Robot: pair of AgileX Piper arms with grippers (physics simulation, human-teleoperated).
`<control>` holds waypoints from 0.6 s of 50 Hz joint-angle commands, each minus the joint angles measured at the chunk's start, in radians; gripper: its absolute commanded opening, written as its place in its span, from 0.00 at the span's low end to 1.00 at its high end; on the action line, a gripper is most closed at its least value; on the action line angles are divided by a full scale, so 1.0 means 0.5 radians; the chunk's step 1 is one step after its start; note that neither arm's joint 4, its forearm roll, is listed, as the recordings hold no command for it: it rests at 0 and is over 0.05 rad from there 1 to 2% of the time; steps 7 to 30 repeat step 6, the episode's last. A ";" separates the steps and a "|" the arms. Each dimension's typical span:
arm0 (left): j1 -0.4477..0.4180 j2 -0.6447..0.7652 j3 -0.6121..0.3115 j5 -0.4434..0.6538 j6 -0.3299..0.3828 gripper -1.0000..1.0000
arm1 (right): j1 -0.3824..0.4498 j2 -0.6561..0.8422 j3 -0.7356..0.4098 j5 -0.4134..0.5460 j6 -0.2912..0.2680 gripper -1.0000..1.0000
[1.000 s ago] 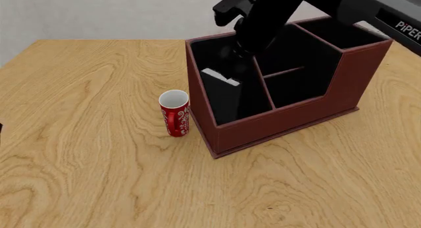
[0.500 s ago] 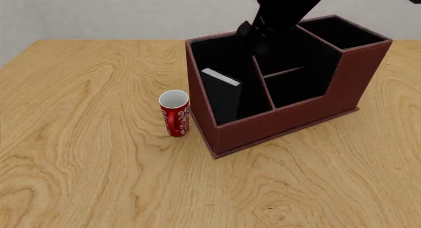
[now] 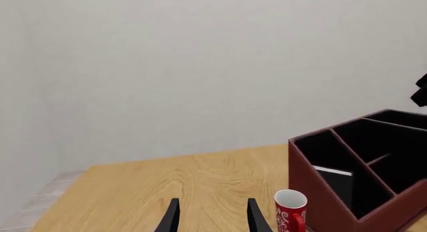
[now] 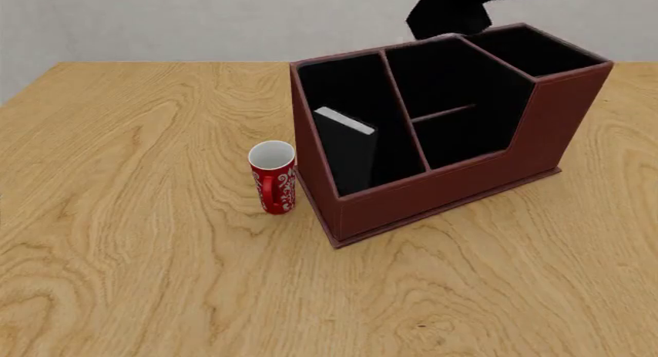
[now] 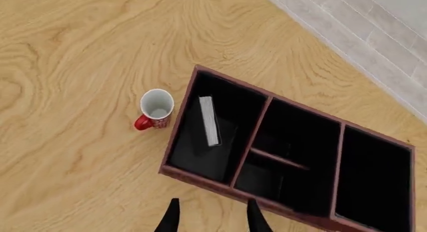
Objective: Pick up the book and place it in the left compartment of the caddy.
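Table point(image 4: 134, 257): light wood grain, carrying every object in the front view
Mug point(image 4: 273, 177): red with white pattern, upright, just beside the caddy's left wall at its 9 o'clock, a slim gap between them
Book point(image 4: 347, 149): black cover, white page edges up, standing tilted inside the left compartment, leaning toward the caddy's outer left wall
Left compartment point(image 4: 372, 153): long black-lined slot, holding only the book
Caddy point(image 4: 452, 191): red-brown box, stepped front wall, at the table's 1 o'clock
Left gripper point(image 3: 212, 220): seen only in its wrist view, jaws spread with nothing between them, above bare table
Right gripper point(image 5: 211, 218): high over the caddy looking down, jaws spread and empty; in the front view only a dark part of the arm shows at 12 o'clock
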 commanded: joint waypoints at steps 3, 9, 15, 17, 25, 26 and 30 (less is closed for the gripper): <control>-0.046 0.000 -0.045 0.044 0.027 1.00 | 0.017 -0.504 0.505 -0.320 0.162 1.00; -0.054 0.000 -0.052 0.052 0.034 1.00 | 0.028 -0.576 0.614 -0.382 0.177 1.00; -0.054 0.000 -0.052 0.052 0.034 1.00 | 0.028 -0.576 0.614 -0.382 0.177 1.00; -0.054 0.000 -0.052 0.052 0.034 1.00 | 0.028 -0.576 0.614 -0.382 0.177 1.00; -0.054 0.000 -0.052 0.052 0.034 1.00 | 0.028 -0.576 0.614 -0.382 0.177 1.00; -0.054 0.000 -0.052 0.052 0.034 1.00 | 0.028 -0.576 0.614 -0.382 0.177 1.00; -0.054 0.000 -0.052 0.052 0.034 1.00 | 0.028 -0.576 0.614 -0.382 0.177 1.00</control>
